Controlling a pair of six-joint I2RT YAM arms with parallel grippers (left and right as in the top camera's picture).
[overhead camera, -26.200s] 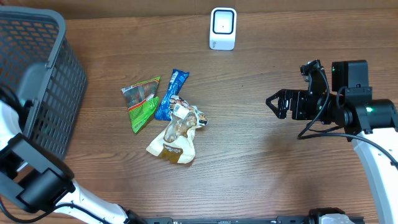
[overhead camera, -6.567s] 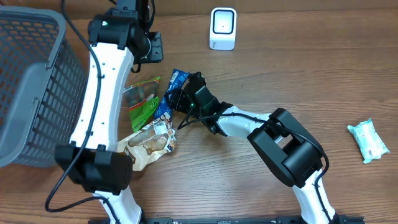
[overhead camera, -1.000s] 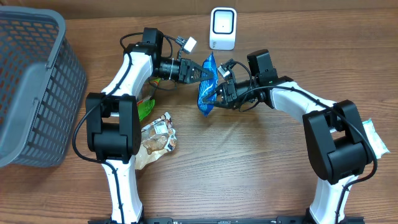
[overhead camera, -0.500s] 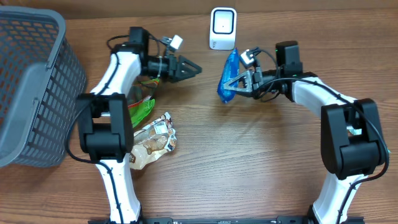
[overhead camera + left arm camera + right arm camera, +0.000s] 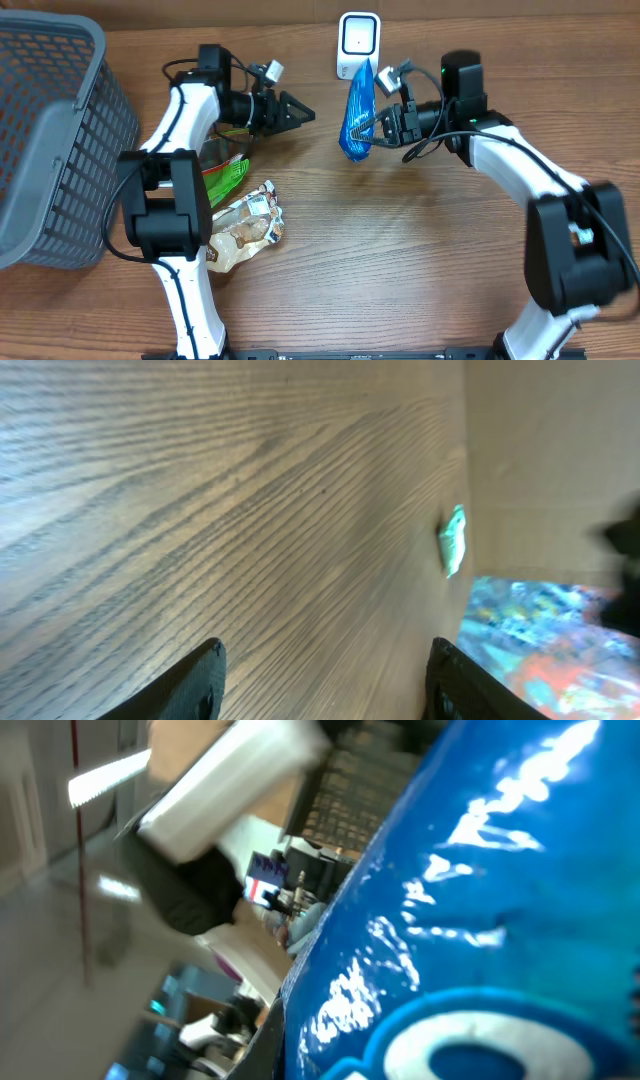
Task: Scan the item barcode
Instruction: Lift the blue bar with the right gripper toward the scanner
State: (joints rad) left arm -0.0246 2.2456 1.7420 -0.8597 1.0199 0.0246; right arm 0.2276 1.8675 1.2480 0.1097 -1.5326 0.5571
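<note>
Blue packet (image 5: 354, 120) hangs in right gripper (image 5: 374, 123) just beside scanner (image 5: 359, 46).

light: bright, even | overhead: sharp | right wrist: blurred, glare on blue wrapper (image 5: 480, 920)

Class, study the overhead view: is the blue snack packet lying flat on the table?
No, the right pincer grips the blue snack packet, holding it up near the white scanner.
</note>
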